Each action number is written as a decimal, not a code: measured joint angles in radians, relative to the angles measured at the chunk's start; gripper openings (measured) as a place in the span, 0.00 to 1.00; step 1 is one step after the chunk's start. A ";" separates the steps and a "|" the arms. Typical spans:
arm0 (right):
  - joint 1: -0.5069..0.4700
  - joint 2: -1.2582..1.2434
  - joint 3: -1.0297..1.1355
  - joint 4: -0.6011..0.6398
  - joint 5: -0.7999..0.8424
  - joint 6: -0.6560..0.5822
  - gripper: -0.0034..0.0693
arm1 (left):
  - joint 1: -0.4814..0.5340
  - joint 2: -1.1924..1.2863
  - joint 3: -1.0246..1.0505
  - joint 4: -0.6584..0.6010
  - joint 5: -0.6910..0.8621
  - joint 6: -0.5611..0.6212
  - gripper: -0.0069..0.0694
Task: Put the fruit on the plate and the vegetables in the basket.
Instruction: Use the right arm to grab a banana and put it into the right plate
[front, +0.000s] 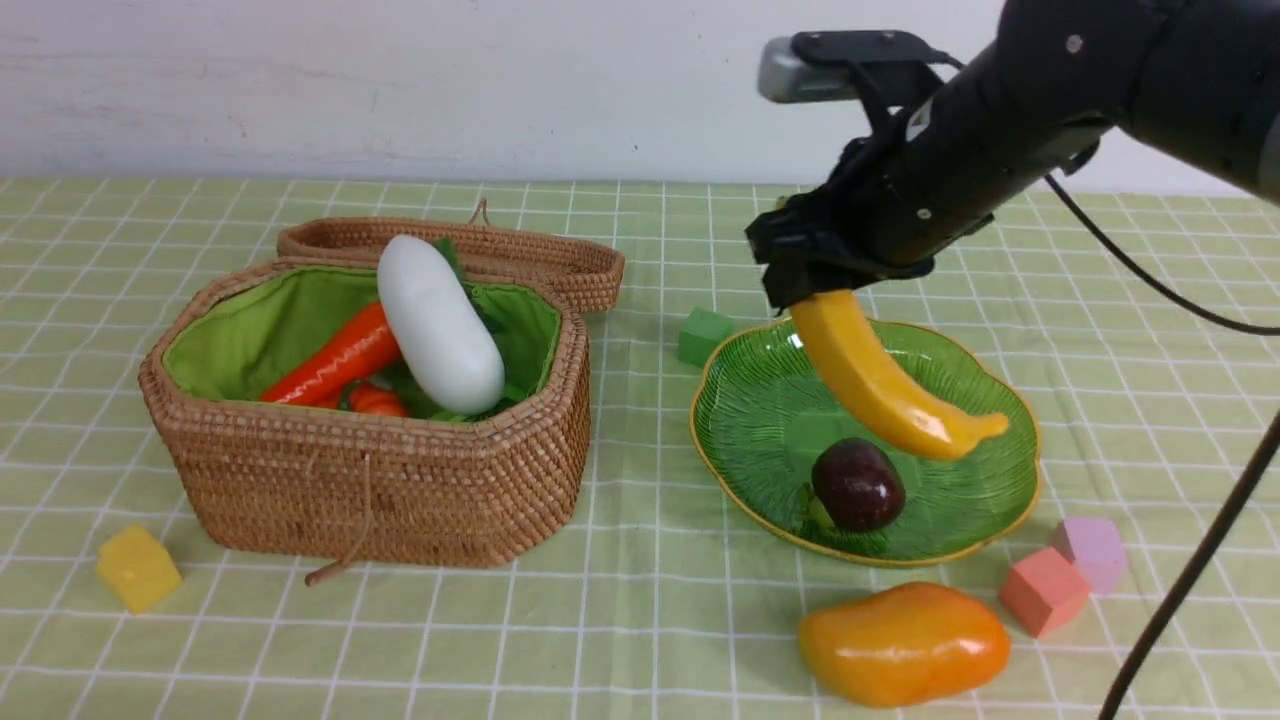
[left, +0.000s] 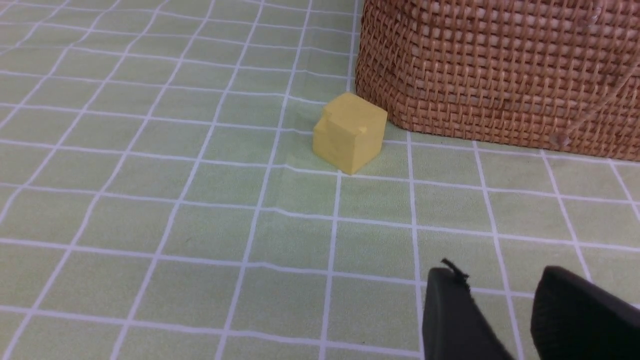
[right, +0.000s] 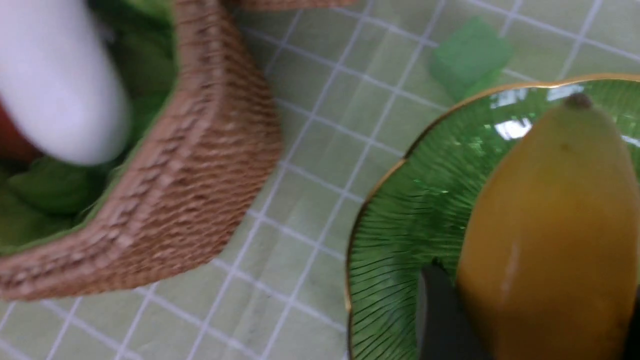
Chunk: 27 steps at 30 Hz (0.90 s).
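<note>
Front view: right gripper (front: 812, 290) jaws pinch the long yellow banana (front: 885, 385) above the ribbed green glass plate (front: 745, 420); released here, it may strike the dark purple mangosteen (front: 857, 485). Left jaws stand apart, empty.

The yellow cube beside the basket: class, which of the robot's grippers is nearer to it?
Left. The left gripper hovers just short of the yellow cube; the right gripper holds the banana above the plate, beyond the basket.

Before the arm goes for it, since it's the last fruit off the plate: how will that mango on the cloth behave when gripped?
The mango looks glossy and smooth, so it may slip in a pincer. Its plump, rounded body lies on its side on the tablecloth, so a nudge would probably rock or roll it. It seems a rigid toy, likely light for its size.
</note>
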 joint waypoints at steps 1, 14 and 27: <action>-0.022 0.019 0.000 0.001 -0.006 0.005 0.48 | 0.000 0.000 0.000 0.000 0.000 0.000 0.40; -0.160 0.225 0.000 0.018 -0.100 0.002 0.48 | 0.000 0.000 0.000 0.000 0.000 0.000 0.40; -0.160 0.224 0.000 0.128 -0.103 -0.002 0.68 | 0.000 0.000 0.000 0.000 0.000 0.000 0.40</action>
